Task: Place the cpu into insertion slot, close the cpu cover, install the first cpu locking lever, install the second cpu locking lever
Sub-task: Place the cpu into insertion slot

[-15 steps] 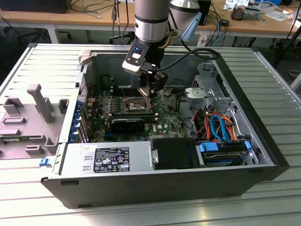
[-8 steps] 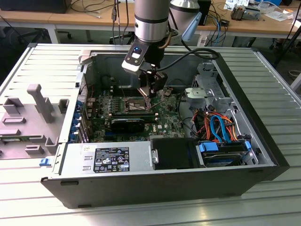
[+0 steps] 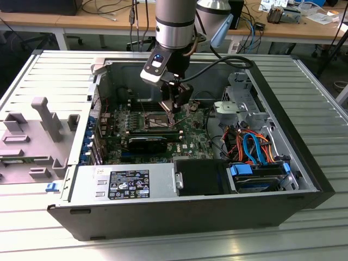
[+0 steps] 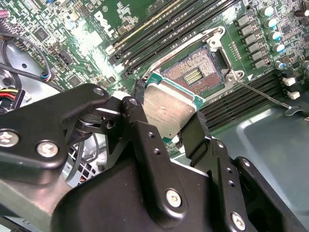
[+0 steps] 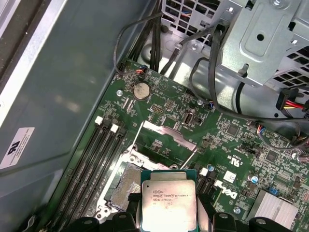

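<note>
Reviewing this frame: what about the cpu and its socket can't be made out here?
1. Whether the cpu touches the socket: both wrist views look down past the chip, so any gap is hidden. In the exterior view it is too small to make out.
2. Much of the socket: in the first wrist view, it lies behind the cpu.
3. The cpu's underside: it faces away in both wrist views.
4. The cpu's gripped edges: in the second wrist view, they are under the fingers.

The exterior view looks down on the whole case point(image 3: 163, 217). Both wrist views sit close above its socket point(image 4: 195, 72) point(image 5: 126, 186).
</note>
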Controlling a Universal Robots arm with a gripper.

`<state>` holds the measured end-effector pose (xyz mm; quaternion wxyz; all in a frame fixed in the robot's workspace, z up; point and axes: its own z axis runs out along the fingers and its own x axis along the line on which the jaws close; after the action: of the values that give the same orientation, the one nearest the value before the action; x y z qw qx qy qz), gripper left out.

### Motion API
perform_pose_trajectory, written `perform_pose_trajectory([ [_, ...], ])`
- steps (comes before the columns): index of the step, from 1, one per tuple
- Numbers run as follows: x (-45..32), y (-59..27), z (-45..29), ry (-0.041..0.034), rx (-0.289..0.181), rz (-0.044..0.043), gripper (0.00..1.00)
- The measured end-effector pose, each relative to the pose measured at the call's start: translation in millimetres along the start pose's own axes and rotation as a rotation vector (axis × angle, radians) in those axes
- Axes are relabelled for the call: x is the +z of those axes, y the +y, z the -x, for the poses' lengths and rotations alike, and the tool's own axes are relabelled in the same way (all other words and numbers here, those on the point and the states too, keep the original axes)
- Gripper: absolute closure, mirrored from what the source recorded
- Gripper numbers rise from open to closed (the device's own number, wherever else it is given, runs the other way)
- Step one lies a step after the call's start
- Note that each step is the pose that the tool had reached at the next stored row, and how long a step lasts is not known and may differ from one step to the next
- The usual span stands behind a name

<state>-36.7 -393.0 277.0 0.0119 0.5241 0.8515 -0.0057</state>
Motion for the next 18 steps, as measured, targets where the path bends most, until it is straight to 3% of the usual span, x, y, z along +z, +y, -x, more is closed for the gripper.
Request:
perform_pose_trajectory([
  [18, 0.0, 0.0, 0.0, -0.0002, 0.038, -0.0010, 0.46],
])
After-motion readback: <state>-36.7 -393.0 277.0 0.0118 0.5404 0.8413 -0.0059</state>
